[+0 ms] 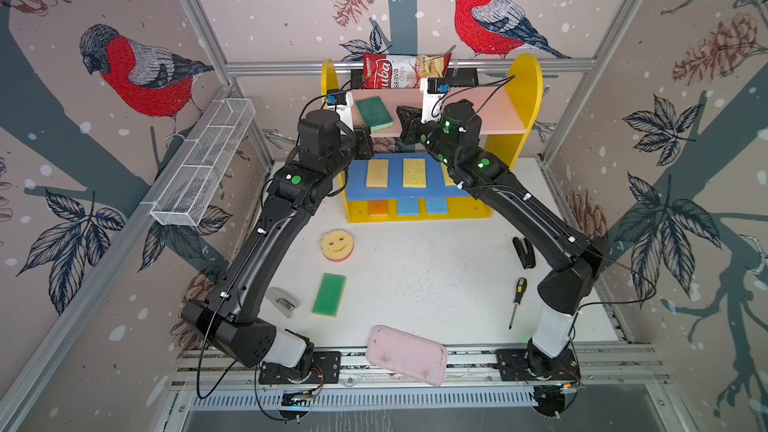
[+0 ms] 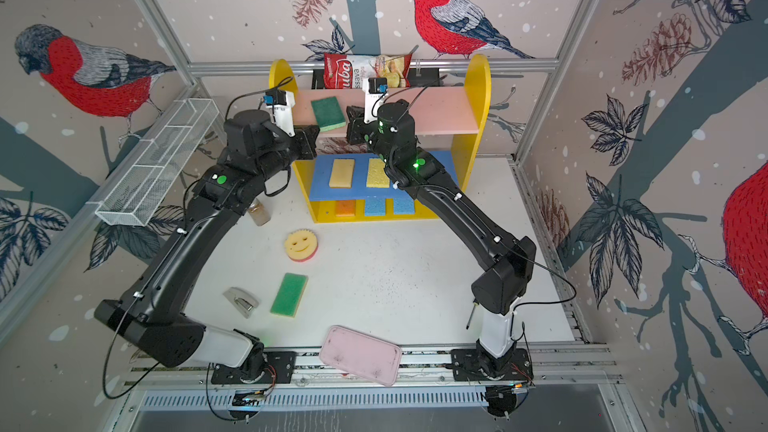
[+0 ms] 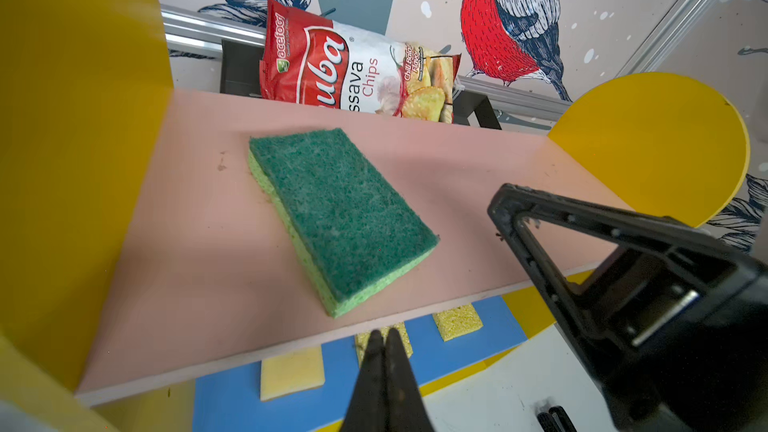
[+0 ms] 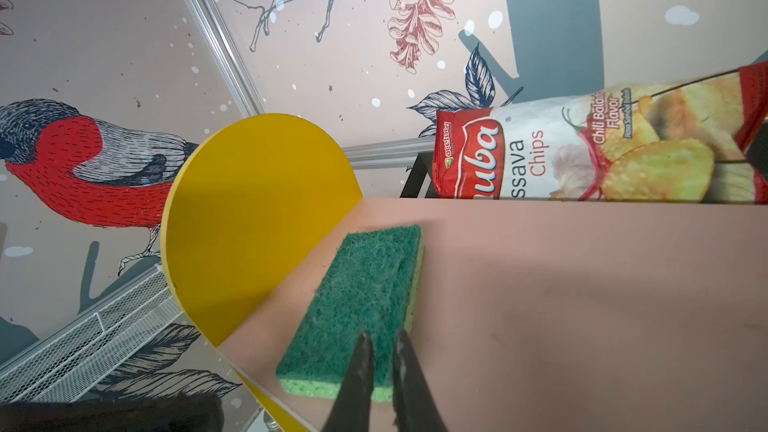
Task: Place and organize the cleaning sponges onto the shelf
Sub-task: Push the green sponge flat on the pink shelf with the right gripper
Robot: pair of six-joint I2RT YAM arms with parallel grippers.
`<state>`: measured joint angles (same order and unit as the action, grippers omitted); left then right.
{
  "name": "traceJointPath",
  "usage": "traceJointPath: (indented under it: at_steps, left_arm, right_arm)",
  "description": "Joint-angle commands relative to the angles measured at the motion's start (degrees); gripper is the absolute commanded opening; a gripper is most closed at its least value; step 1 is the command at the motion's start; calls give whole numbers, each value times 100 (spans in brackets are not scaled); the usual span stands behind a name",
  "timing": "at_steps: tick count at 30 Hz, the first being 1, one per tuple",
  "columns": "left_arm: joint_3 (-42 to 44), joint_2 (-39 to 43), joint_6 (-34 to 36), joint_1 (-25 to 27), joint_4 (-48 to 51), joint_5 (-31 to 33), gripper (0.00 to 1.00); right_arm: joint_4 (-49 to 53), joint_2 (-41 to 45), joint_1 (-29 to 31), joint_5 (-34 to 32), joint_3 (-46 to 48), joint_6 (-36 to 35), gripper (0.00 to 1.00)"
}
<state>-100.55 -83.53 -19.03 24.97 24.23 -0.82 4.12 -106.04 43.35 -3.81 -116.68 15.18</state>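
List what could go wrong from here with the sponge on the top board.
1. The dark green sponge lies skewed, one corner at the pink board front edge; a nudge may tip it off.
2. Both shut claws, left claw and right claw, flank it closely and could collide.

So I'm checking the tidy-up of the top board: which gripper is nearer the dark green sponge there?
Right gripper: its tips overlap the dark green sponge's near end. Left gripper sits off the pink board's front edge, clear of it.
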Motion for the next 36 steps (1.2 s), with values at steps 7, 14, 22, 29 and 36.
traceJointPath:
  at_steps: [7,14,22,29,36]
  left_arm:
    - [458,28,-391,-1,-463,-590,0]
    - [44,-354,-239,-10,-334,-244,0]
    - [-136,-489,-93,-96,-442,355,0]
    - [83,-225,-238,-418,-644,418,0]
    - [356,170,-212,-440,-850,-48,0]
  right_arm:
    - [195,-163,-107,19,-47,120,12]
    - [225,-177,-108,81,-34,194,12]
    - [254,-207,-108,170,5,235,12]
    - [229,-251,-108,150,5,238,12]
    - [272,-409,-108,215,-276,302,12]
